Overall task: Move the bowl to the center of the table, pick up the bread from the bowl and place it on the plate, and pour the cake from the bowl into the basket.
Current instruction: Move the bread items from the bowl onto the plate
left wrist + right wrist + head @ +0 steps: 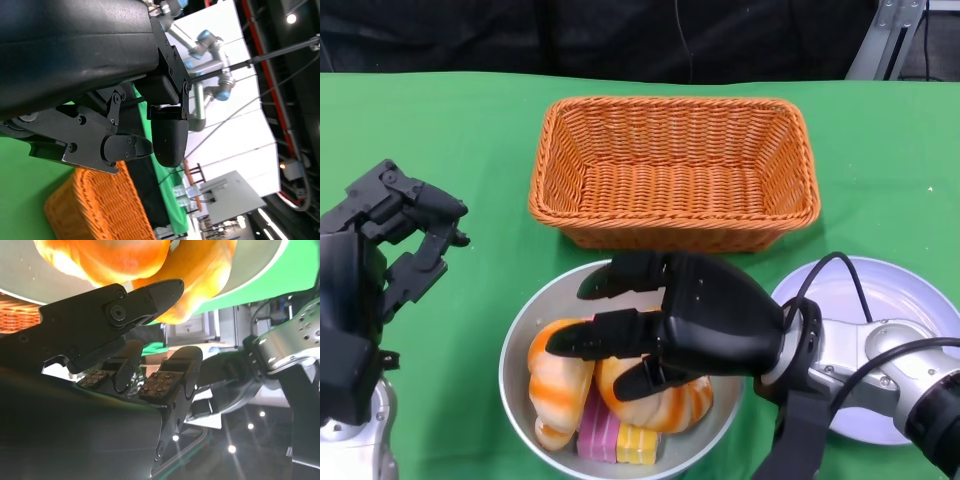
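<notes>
At lower centre, our right hand [660,335] hovers over the round grey metal bowl [525,335], fingers spread above the glazed orange bread rolls [560,380] and the pink-and-yellow cake slices [615,440], grasping nothing. Our left hand [395,240] hangs closed at the left edge. The woven orange wicker basket [675,170] sits above the bowl, the white round plate [910,295] at lower right.
</notes>
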